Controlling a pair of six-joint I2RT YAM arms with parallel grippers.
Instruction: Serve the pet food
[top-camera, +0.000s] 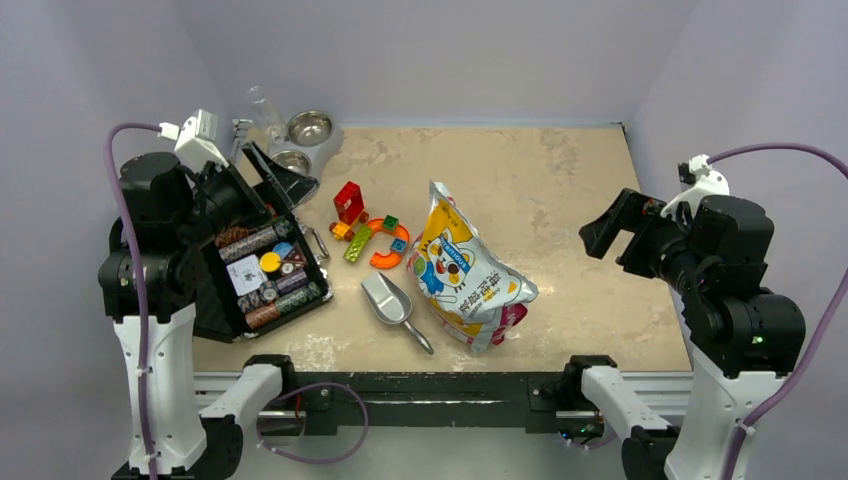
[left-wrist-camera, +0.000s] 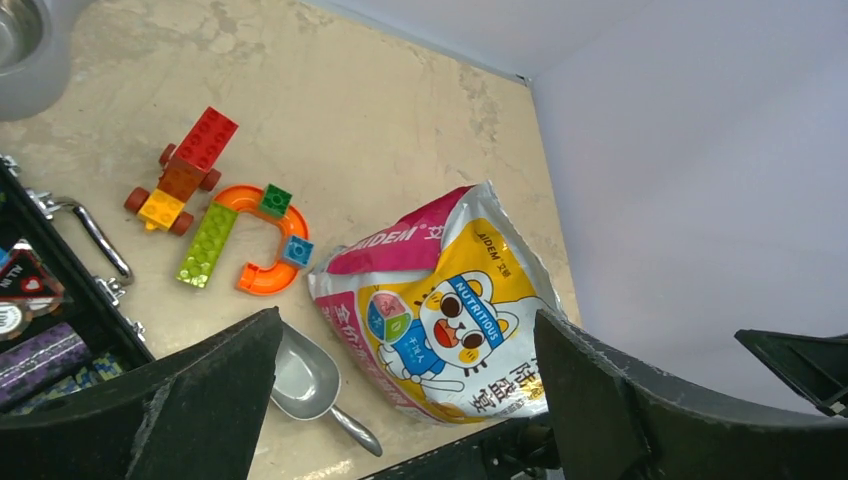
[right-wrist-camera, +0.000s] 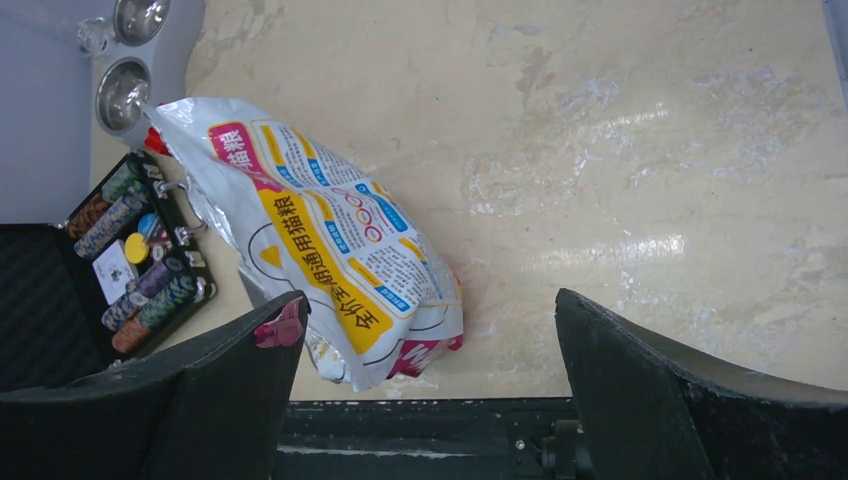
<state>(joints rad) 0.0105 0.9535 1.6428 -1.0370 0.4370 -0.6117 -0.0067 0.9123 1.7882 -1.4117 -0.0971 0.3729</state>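
Observation:
No kibble shows; it is hidden inside the pet food bag (top-camera: 465, 275), a yellow, pink and silver pouch with a cartoon cat that lies on the table's middle. The bag also shows in the left wrist view (left-wrist-camera: 450, 310) and the right wrist view (right-wrist-camera: 320, 240). A metal scoop (top-camera: 392, 305) lies empty just left of the bag. A grey double bowl (top-camera: 300, 140) stands at the back left, both steel cups empty. My left gripper (top-camera: 283, 182) is open and empty, held above the table's left. My right gripper (top-camera: 610, 228) is open, raised at the right, well clear of the bag.
An open black case of poker chips (top-camera: 265, 275) sits at the left under my left arm. Colourful toy blocks (top-camera: 365, 230) lie between the case and the bag. A pink scrap (right-wrist-camera: 283, 328) sticks to my right gripper's left fingertip.

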